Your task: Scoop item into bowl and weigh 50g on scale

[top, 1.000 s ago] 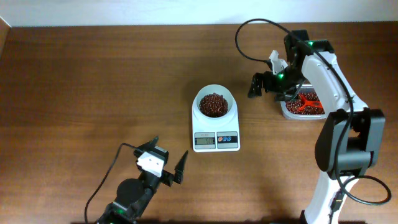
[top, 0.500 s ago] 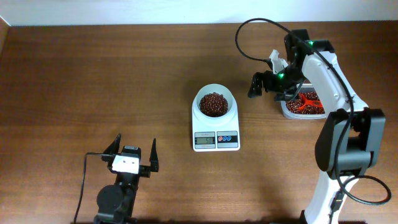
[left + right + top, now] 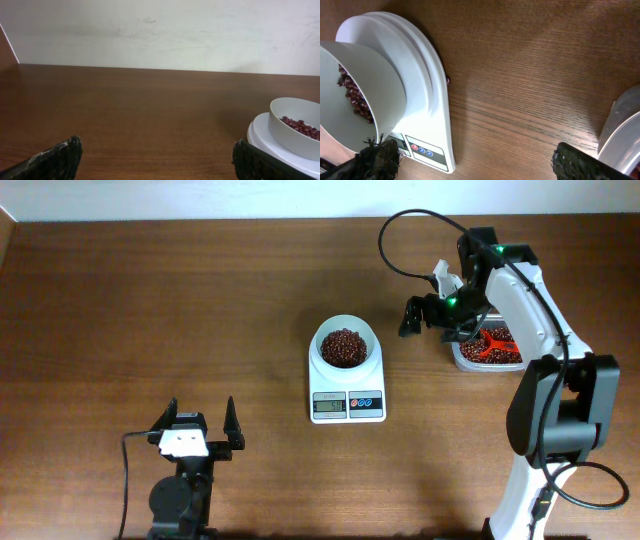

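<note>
At mid-desk (image 3: 150, 300), beans (image 3: 343, 348) sit in the bowl (image 3: 362, 330) on the scale (image 3: 348, 407). Left claw (image 3: 200, 413), front edge: fingers apart, empty. Right claw (image 3: 420, 312), beside the right-edge tub (image 3: 462, 360): apart, empty.

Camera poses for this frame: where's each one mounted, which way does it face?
Overhead: above the table, looking straight down; bowl on scale mid-table, tub at right; left arm and right arm show.
Left wrist: low over the table, facing level toward the back wall; left pincer open, fingertips in bottom corners.
Right wrist: tilted down at the table between scale and tub; right pincer open, fingertips in bottom corners.
Shared: all three see bowl, beans, scale.
</note>
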Tool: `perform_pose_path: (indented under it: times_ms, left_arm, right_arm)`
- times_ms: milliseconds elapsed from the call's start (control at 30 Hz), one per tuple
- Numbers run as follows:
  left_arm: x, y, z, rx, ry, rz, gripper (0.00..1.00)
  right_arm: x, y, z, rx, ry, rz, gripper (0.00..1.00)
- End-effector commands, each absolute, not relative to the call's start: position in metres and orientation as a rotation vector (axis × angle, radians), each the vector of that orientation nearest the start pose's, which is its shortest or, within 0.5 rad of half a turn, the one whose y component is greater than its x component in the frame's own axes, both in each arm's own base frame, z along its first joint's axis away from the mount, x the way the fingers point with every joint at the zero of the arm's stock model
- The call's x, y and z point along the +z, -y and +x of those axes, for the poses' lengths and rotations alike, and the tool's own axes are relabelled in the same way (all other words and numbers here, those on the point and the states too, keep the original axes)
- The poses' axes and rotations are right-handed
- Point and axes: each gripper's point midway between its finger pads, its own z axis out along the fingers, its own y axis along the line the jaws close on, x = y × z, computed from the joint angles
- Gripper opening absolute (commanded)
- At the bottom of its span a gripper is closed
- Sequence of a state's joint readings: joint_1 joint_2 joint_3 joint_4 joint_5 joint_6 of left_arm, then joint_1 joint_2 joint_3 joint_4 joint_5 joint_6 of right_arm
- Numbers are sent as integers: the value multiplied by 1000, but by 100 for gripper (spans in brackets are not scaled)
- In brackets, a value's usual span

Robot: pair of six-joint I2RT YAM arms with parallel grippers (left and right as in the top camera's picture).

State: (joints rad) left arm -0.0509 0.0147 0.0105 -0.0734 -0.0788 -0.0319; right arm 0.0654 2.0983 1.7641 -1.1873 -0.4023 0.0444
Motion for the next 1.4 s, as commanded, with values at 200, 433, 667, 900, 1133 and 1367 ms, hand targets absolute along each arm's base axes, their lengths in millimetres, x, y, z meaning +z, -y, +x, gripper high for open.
perform_pose_path:
  times_ms: [200,433,667,900,1133,1367]
  left_arm:
    - [158,-4,246,-1,-1643,-69,99]
    - [158,-4,246,-1,-1643,-69,99]
    - [158,-4,246,-1,-1643,-69,99]
    - [158,-4,246,-1,-1643,-69,99]
    - [158,-4,246,-1,-1643,-69,99]
    - [158,-4,246,-1,-1643,-69,99]
  right_arm:
    - [84,-95,409,634,-3057,-54,99]
    - [84,-95,409,634,-3057,-54,99]
    - [84,-95,409,633,-3056,-55,99]
    - [102,-97,422,481,-2943,-283,99]
    - [231,-121,416,144,-2500,-685,99]
    - [274,-79,327,110,-2389,-587,99]
